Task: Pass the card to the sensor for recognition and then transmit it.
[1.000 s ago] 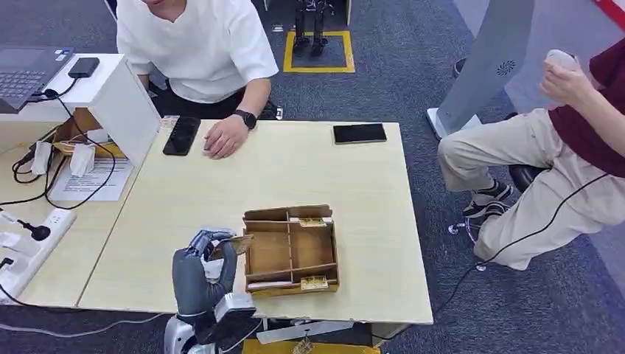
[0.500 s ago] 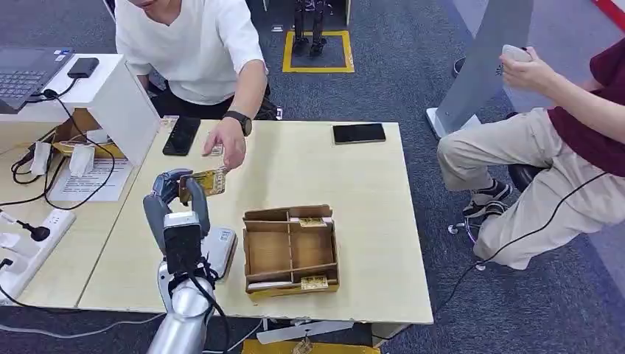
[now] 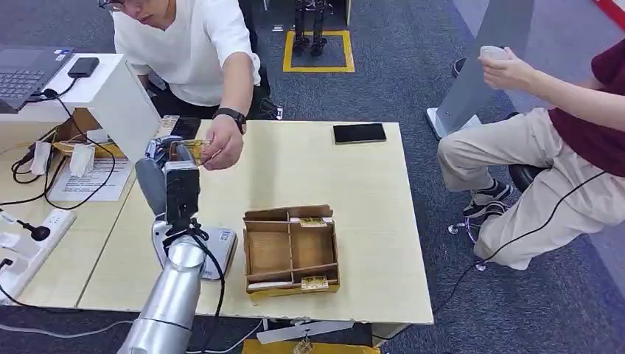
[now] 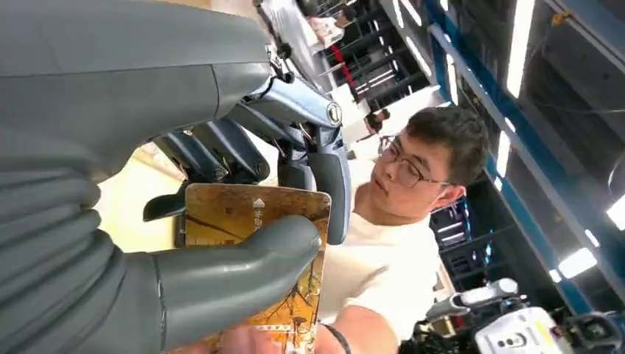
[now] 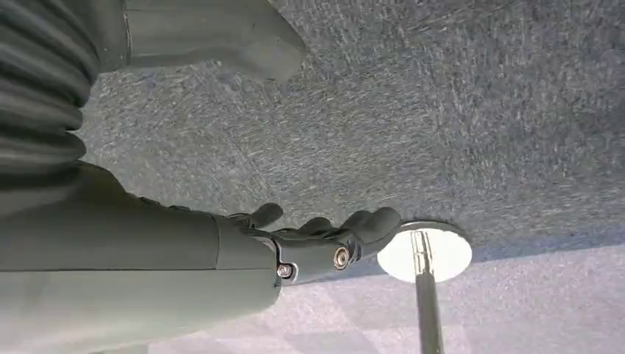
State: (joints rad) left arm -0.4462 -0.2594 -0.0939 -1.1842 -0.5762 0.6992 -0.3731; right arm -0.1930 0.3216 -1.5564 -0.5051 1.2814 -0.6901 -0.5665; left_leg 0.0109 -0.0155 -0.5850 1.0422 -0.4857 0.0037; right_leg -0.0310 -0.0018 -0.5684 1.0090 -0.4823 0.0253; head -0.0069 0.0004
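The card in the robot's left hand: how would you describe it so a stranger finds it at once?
Look over the far left part of the wooden table. There the left hand holds a brownish-gold card, and a person's hand touches it. The other cards lie in the cardboard tray.

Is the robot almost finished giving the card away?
Nearly. The left hand holds the card out over the table, well away from the grey sensor pad, so the scan looks done. The person's hand is on the card. Letting go is what's left.
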